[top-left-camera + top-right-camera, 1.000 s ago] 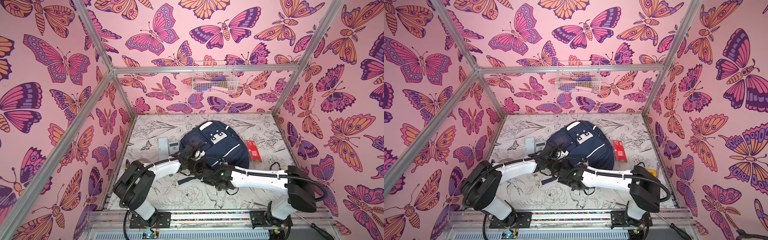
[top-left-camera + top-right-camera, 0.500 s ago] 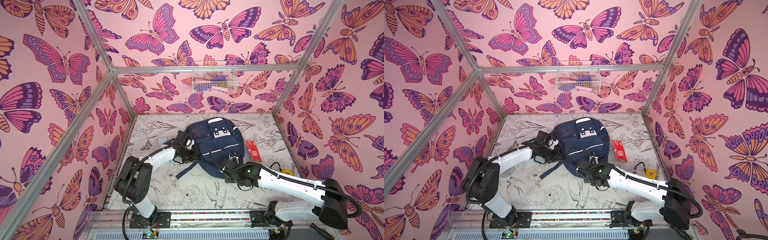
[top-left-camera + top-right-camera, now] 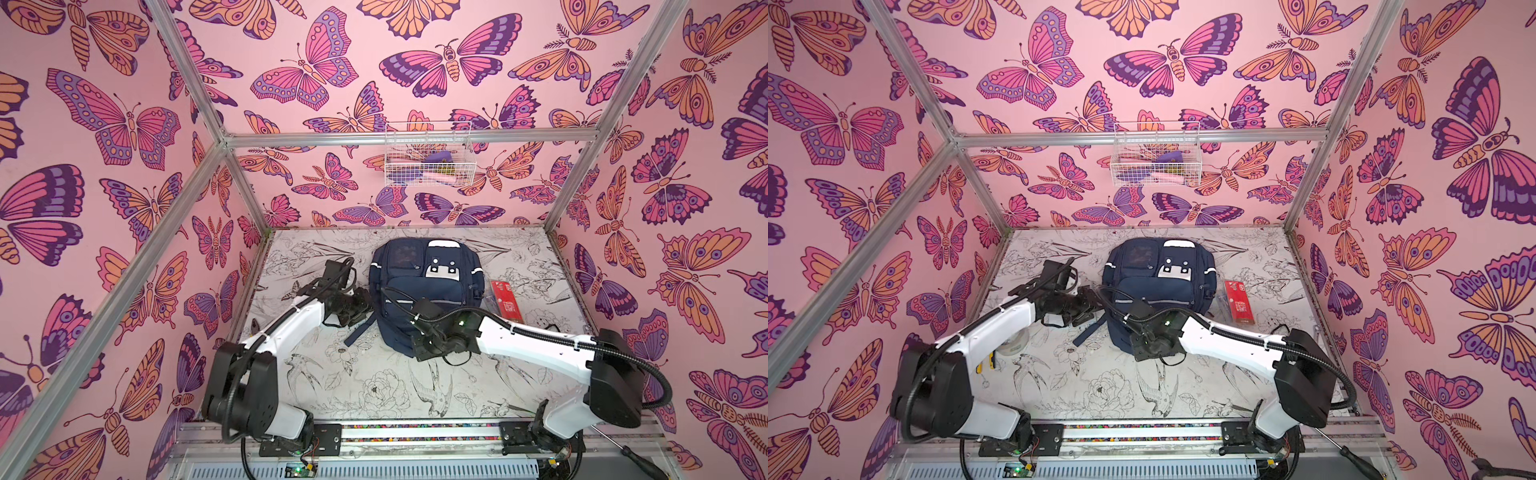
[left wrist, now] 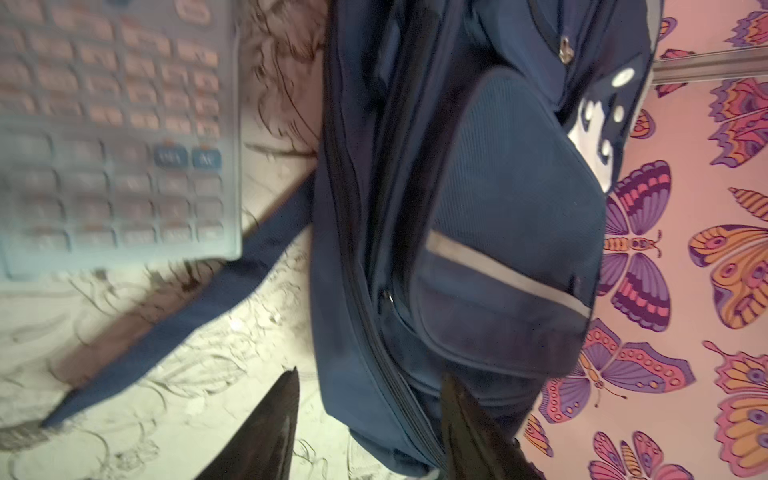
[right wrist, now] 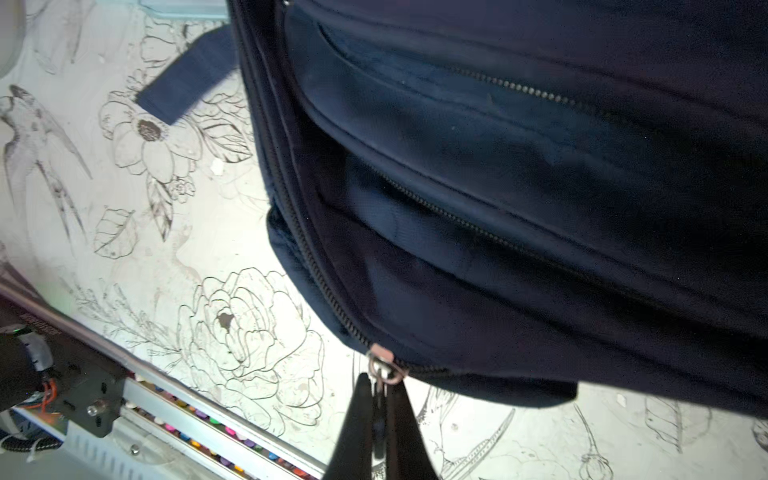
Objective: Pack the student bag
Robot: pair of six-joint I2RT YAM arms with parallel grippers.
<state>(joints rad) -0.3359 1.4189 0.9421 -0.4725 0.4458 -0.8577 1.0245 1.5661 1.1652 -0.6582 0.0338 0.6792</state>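
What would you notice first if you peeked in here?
The big navy student bag lies in the middle of the flower-printed table, ringed by pink butterfly walls. At its near edge the right gripper pinches a zipper pull.

Both arms (image 3: 291, 328) are white (black joints, cables).

Between the left fingers (image 4: 270, 419) sits the bag (image 4: 478, 208) edge; beyond them a strap (image 4: 187, 324) and calculator (image 4: 116, 133) crowd the table (image 4: 145, 436). A zip pull (image 5: 384, 368) fills the right fingers (image 5: 357, 428); either side of them is bare table, free to pass.
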